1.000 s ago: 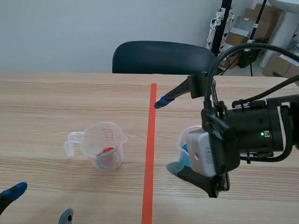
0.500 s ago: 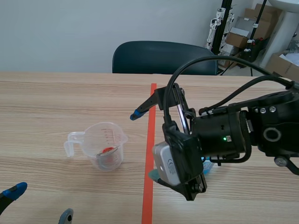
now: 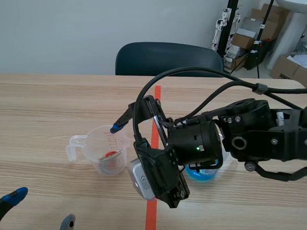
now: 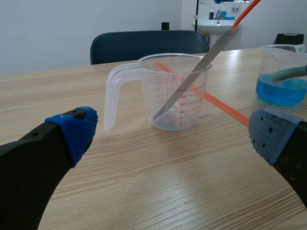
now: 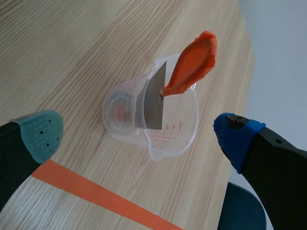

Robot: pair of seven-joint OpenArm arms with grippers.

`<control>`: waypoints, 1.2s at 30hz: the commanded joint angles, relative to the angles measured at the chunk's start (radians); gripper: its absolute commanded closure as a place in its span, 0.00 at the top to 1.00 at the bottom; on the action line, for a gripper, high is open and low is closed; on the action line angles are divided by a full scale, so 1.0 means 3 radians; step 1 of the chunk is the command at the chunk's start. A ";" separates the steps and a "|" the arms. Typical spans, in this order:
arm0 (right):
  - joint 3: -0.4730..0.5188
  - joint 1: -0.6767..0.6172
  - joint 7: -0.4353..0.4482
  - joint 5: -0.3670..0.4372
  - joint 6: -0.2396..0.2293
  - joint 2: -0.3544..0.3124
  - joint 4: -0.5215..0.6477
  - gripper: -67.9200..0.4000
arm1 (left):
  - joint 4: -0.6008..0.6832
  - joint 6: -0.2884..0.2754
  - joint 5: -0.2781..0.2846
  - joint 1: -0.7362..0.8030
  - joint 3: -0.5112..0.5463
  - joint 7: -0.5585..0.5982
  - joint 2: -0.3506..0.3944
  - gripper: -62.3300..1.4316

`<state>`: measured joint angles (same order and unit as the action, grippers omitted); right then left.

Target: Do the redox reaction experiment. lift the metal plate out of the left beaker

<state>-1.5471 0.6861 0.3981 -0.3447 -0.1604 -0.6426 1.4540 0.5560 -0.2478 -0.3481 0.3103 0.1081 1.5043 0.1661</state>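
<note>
Left beaker (image 3: 103, 149): clear plastic, with a handle and a pouring lip, upright on the table (image 3: 48, 110), left of the orange tape line (image 3: 156, 110). Inside it, the metal plate (image 4: 192, 79): a thin grey strip, tilted, lower end on the beaker's floor, upper part leaning on the rim and sticking out above it. At the plate's upper end, an orange-red tab (image 5: 192, 62). No liquid to be made out around the plate. Down the beaker's wall, a red graduation scale with numerals, too small to read with certainty.

Right beaker (image 4: 283, 72): clear as well, standing right of the tape line, holding blue liquid (image 3: 201, 173) in its lower part, mostly hidden behind the right arm in the scene view.

Right gripper (image 5: 139, 133): spread wide to the right of the left beaker, pointing toward it, touching neither plate nor tab; blue-padded fingertip (image 3: 116, 128) toward the beaker's far side.

Left gripper (image 4: 172, 132): spread wide too, low at the near edge of the table, holding nothing, the left beaker well ahead of it.

Beyond the table, a dark chair (image 3: 168, 57) and cardboard boxes (image 3: 288, 64), any print on them unreadable.
</note>
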 commanded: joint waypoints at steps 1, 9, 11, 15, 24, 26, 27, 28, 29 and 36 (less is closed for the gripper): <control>-0.0015 0.0104 0.0004 0.0023 0.0037 0.0034 0.0027 1.00 | 0.0027 -0.0008 0.0023 0.0009 0.0017 0.0080 0.0003 1.00; -0.0015 0.0151 -0.0097 0.0023 0.0033 0.0183 0.0024 1.00 | 0.0027 -0.0008 0.0023 0.0009 0.0017 0.0079 0.0003 1.00; -0.0015 0.0151 -0.0159 0.0023 0.0033 0.0223 0.0017 1.00 | 0.0027 -0.0008 0.0023 0.0009 0.0017 0.0080 0.0003 1.00; -0.0015 0.0151 -0.0251 0.0023 0.0008 0.0313 -0.0045 1.00 | 0.0027 -0.0008 0.0023 0.0009 0.0017 0.0080 0.0003 1.00; -0.0015 0.0151 -0.0298 0.0023 -0.0172 0.0510 -0.0275 0.70 | 0.0027 -0.0008 0.0023 0.0009 0.0017 0.0081 0.0003 1.00; -0.0015 0.0151 -0.0299 0.0023 -0.0179 0.0528 -0.0286 0.64 | 0.0027 -0.0008 0.0023 0.0009 0.0017 0.0081 0.0003 1.00; -0.0015 0.0151 -0.0299 0.0023 -0.0179 0.0535 -0.0286 0.62 | 0.0027 -0.0008 0.0023 0.0009 0.0017 0.0081 0.0003 1.00; -0.0015 0.0151 -0.0299 0.0023 -0.0178 0.0546 -0.0286 0.60 | 0.0027 -0.0008 0.0023 0.0009 0.0017 0.0081 0.0003 1.00; -0.0015 0.0151 -0.0304 0.0023 -0.0178 0.0554 -0.0286 0.57 | 0.0027 -0.0008 0.0023 0.0009 0.0017 0.0081 0.0003 1.00; -0.0015 0.0151 -0.0308 0.0023 -0.0177 0.0572 -0.0284 0.46 | 0.0027 -0.0008 0.0023 0.0009 0.0017 0.0074 0.0003 1.00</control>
<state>-1.5394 0.7059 0.3046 -0.3443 -0.2241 -0.4763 1.3537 0.5560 -0.2478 -0.3481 0.3103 0.1081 1.5043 0.1661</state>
